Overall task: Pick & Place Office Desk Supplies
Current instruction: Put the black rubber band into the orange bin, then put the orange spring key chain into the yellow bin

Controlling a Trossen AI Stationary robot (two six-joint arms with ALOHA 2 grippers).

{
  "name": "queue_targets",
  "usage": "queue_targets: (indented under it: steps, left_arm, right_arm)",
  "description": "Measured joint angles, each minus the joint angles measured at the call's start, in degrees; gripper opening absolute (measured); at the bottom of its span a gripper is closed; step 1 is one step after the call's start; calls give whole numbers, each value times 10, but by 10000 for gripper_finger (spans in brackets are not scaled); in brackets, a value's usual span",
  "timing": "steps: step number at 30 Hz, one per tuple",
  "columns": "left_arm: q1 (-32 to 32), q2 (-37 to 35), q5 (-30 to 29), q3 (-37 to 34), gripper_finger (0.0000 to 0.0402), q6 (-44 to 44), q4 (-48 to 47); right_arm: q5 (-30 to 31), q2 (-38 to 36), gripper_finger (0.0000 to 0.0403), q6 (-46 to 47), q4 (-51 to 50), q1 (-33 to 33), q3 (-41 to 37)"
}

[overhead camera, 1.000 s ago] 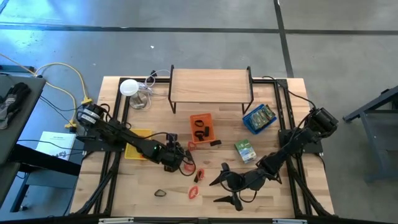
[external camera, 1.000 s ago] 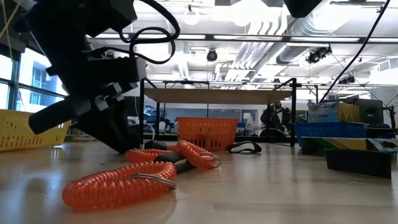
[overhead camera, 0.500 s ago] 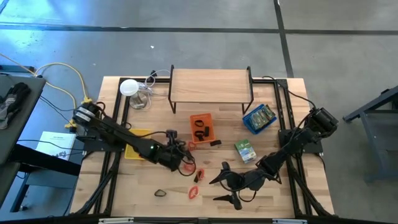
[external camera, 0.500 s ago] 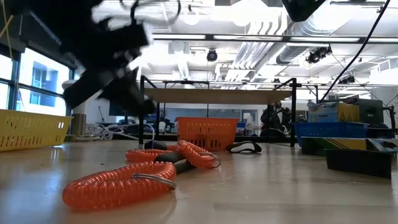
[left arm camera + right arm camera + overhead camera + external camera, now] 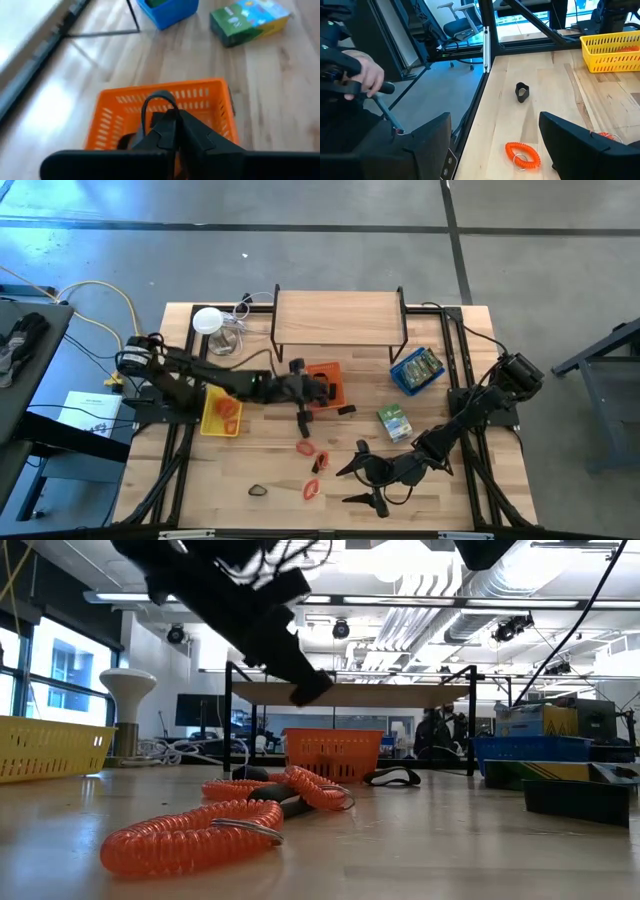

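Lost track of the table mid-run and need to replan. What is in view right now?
Trays: three; yellow left, orange centre, blue right.
Coils: three orange loose near the front, two more in the yellow tray.
Clips: black; one loose at the front, one beside the orange tray, some inside it.
Packets: green; one box loose, more in the blue tray.
Shelf: one, wooden, back.
Lamp: one, white, back left.
Person's hand: beyond the table.
Left pincer: over the orange tray, shut and empty.
Right pincer: open, at the front.
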Motion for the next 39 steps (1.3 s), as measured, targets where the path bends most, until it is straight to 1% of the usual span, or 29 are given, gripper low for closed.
queue_targets:
  steps: [2, 5, 9, 12, 15, 20, 23, 26, 31, 37, 39]
  left_arm:
    - [22, 8, 33, 0, 12, -29, 8]
    - [43, 22, 54, 0, 13, -51, 18]
    - [56, 38, 69, 0, 14, -52, 20]
    - [51, 45, 75, 0, 26, -43, 23]
    - [45, 47, 74, -1, 53, -40, 20]
    - [32, 53, 71, 0, 113, -37, 37]
    - [23, 53, 49, 0, 140, -14, 46]
    - [5, 48, 12, 0, 153, 16, 41]
    - [-49, 29, -39, 0, 156, 72, 41]
    - [-139, -2, -46, 0, 157, 68, -5]
    - [-169, -8, -44, 0, 157, 52, -25]
  right_arm:
    - [0, 0, 290, 0, -2, 0, 0]
    - [-1, 0, 290, 0, -4, 0, 0]
    - [-2, 7, 290, 0, 1, 0, 0]
    - [-2, 24, 290, -3, 13, 0, 0]
    - [-3, 44, 290, -3, 33, -5, 0]
    - [-4, 57, 290, -2, 52, -9, 0]
    - [-4, 57, 290, -2, 53, -9, 0]
    - [-4, 57, 290, -2, 54, -9, 0]
    - [-4, 57, 290, -2, 51, -9, 0]
    - [-7, 57, 290, -2, 51, -7, 0]
    - [-11, 57, 290, -1, 51, -7, 0]
